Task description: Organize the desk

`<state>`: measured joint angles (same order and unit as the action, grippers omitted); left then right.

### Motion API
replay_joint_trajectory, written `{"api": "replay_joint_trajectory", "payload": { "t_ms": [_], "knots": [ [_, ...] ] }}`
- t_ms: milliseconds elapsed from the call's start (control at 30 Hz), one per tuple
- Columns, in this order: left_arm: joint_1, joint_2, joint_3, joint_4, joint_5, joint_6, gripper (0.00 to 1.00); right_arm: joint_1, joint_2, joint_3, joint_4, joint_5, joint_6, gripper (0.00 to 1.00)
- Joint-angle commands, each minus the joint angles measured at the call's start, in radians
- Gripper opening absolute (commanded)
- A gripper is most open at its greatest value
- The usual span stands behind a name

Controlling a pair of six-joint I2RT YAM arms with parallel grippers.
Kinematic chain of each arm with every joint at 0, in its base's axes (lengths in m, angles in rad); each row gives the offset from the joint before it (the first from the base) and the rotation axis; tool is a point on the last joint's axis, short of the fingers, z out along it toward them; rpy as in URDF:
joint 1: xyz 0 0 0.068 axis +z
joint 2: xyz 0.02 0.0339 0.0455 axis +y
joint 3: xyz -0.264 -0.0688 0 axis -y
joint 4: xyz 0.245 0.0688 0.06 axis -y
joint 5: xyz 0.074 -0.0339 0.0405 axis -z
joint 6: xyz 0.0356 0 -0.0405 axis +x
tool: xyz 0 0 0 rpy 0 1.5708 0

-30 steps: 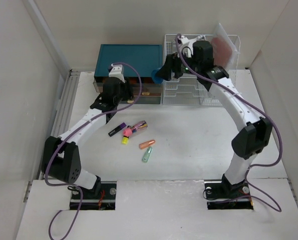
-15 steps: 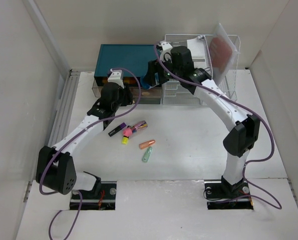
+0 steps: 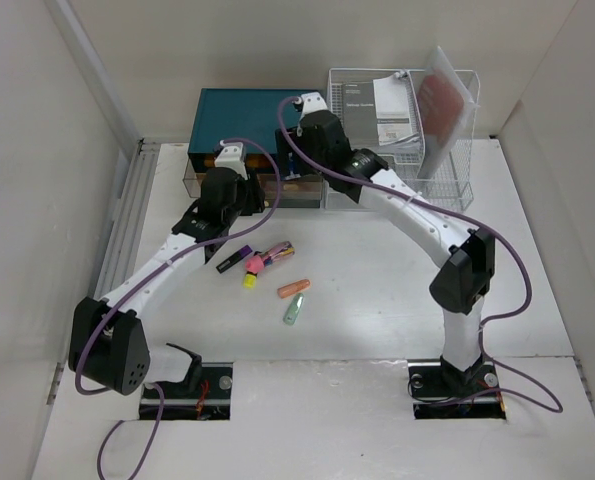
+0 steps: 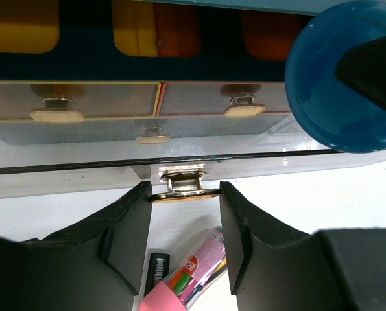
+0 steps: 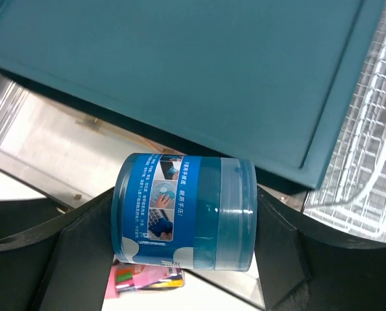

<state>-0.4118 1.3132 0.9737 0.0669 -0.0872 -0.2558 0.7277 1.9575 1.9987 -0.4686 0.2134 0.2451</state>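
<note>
- desk [image 3: 377,300]: white top, fills the middle and bottom of the top view.
- teal drawer chest [image 3: 242,110]: upper centre, at the desk's back edge. The wire rack [image 3: 447,170] is just right of it.
- right gripper [image 5: 183,220]: clamped on a blue jar [image 5: 180,210] lying sideways, over the chest's front edge.
- left gripper [image 4: 183,194]: fingers pinch both ends of the gold drawer handle [image 4: 183,183].
- markers [image 3: 262,262]: loose cluster, mid-desk.

Blue jar [image 5: 183,214] between black fingers [image 5: 82,259]
</note>
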Motion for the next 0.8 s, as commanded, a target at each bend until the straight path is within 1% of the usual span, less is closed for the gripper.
{"api": "replay_joint_trajectory", "payload": {
  "t_ms": [0, 33, 67, 100, 200, 267, 333, 367, 433, 467, 500, 567, 600, 767],
  "knots": [
    [-0.005, -0.048, -0.001, 0.042, 0.004, 0.000, 0.22, 0.048, -0.018, 0.019, 0.041, 0.167, 0.052, 0.31],
    [-0.005, -0.048, -0.001, 0.042, 0.004, 0.000, 0.22, 0.049, -0.019, 0.009, 0.041, 0.167, 0.052, 0.43],
    [-0.005, -0.048, -0.001, 0.042, 0.004, 0.000, 0.22, 0.049, -0.019, 0.000, 0.056, 0.150, 0.052, 0.44],
    [-0.005, -0.048, -0.001, 0.042, 0.004, 0.000, 0.22, 0.049, -0.028, 0.000, 0.056, 0.150, 0.052, 0.46],
    [-0.005, -0.037, -0.001, 0.042, 0.004, 0.000, 0.22, 0.049, -0.028, -0.009, 0.056, 0.141, 0.052, 0.65],
    [-0.005, -0.037, -0.001, 0.042, 0.004, 0.000, 0.22, 0.049, -0.028, -0.009, 0.056, 0.141, 0.052, 0.74],
    [-0.005, -0.026, 0.008, 0.042, 0.004, 0.000, 0.22, 0.049, -0.049, -0.035, 0.067, 0.141, 0.052, 0.79],
    [-0.005, -0.016, 0.008, 0.042, 0.004, -0.010, 0.22, 0.049, -0.049, -0.035, 0.067, 0.141, 0.052, 0.86],
    [-0.005, -0.015, 0.008, 0.051, 0.004, -0.010, 0.22, 0.049, -0.049, -0.046, 0.067, 0.150, 0.052, 0.91],
    [-0.005, -0.006, 0.008, 0.051, 0.004, -0.010, 0.22, 0.049, -0.049, -0.046, 0.067, 0.150, 0.052, 0.91],
    [-0.005, -0.006, 0.008, 0.051, 0.004, -0.010, 0.22, 0.049, -0.049, -0.046, 0.067, 0.150, 0.052, 0.96],
    [-0.005, -0.006, 0.017, 0.051, 0.004, -0.010, 0.22, 0.049, -0.058, -0.046, 0.067, 0.150, 0.052, 0.96],
    [-0.005, -0.006, 0.017, 0.051, 0.004, -0.010, 0.22, 0.049, -0.058, -0.046, 0.067, 0.139, 0.052, 0.98],
    [-0.005, 0.023, 0.036, 0.051, -0.006, -0.010, 0.22, 0.049, -0.107, -0.077, 0.103, 0.159, 0.030, 0.98]
  ]
}}
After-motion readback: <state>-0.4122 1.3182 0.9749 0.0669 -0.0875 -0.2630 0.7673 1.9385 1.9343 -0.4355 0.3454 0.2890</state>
